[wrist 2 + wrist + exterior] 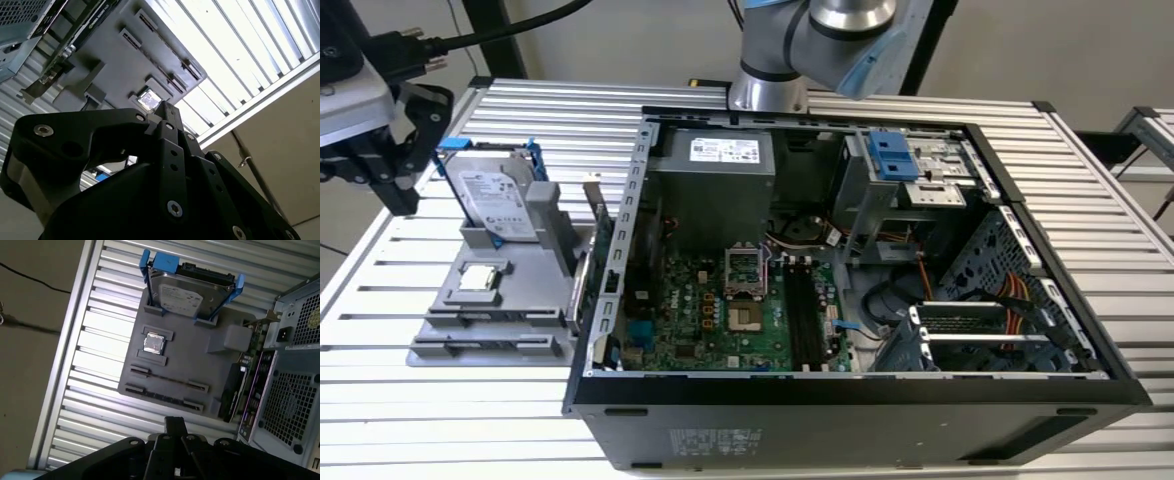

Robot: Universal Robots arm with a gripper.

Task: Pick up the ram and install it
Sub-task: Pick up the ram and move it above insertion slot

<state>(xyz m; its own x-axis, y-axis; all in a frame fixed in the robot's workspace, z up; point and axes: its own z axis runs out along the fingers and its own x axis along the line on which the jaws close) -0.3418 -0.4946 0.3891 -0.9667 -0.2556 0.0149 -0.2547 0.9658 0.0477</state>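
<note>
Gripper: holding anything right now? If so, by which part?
Nothing that the pictures show. The gripper hangs beside the gray tray, to the exterior view's left of it, with no part at its tip.

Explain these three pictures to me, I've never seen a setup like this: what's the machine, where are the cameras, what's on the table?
This is one robot arm, rising at the far side of a slatted metal table. The exterior view comes from a camera off the arm, seeing everything. Both wrist views come from cameras riding near the arm's end, so the black shape up close is its gripper, the tool it grabs with. I see nothing held in it. On the table sits an open computer case. Beside it, at the exterior view's left, a grey holder carries parts: a hard drive in a blue frame standing upright and a small square processor chip lying flat. The gripper hangs near that holder. I cannot pick out the ram.
</note>
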